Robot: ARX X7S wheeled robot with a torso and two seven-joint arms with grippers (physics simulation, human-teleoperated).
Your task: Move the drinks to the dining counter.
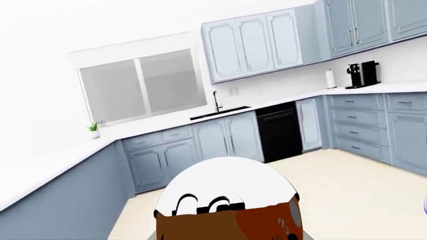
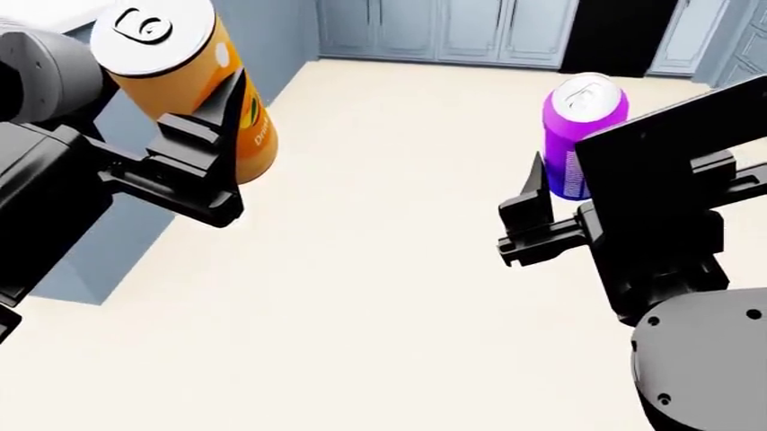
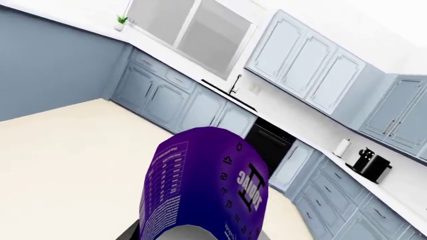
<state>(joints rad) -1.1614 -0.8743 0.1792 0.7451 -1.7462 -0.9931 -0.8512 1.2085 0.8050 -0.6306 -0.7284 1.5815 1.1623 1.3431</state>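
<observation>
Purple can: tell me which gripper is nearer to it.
Right. The right gripper is shut on the purple can; the left gripper is across the floor, holding the yellow can.

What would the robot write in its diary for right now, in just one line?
left gripper: holds golden-yellow can | right gripper: holds purple can | both cans above floor | delivery: not yet done

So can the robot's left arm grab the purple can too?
Probably not as things stand. The left gripper is shut on the orange can, so it has no free grip. The purple can is held in the right gripper, off to the other side.
</observation>
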